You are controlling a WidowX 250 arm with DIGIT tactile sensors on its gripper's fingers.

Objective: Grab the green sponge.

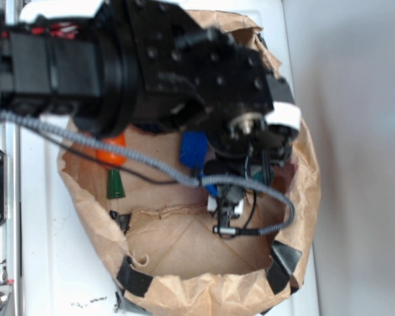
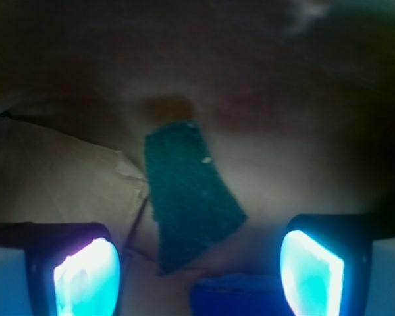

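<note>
Approach stage, grasp not yet made. Gripper [image 2: 199, 270] released, fingers [image 2: 87, 276] wide apart at the lower corners of the wrist view, nothing between them but paper, a blue piece and the near tip of the sponge [image 2: 187, 197]. Sponge lying flat on the brown paper [image 2: 59, 178], dark green scouring face up, ahead of the fingers and roughly centred on the gap, untouched by either pad. Blue piece [image 2: 234, 296] just beside the sponge's near end, low between the fingers; likely to get in the way of a clean close. In the exterior view, sponge mostly hidden under the arm, toward the right edge of the paper; orange item [image 1: 113, 153] and green cone [image 1: 114, 184] close together near the left edge. Remaining, by judgement: advance over the sponge, descend, close, lift. No brand, label or legible writing found in either view.
</note>
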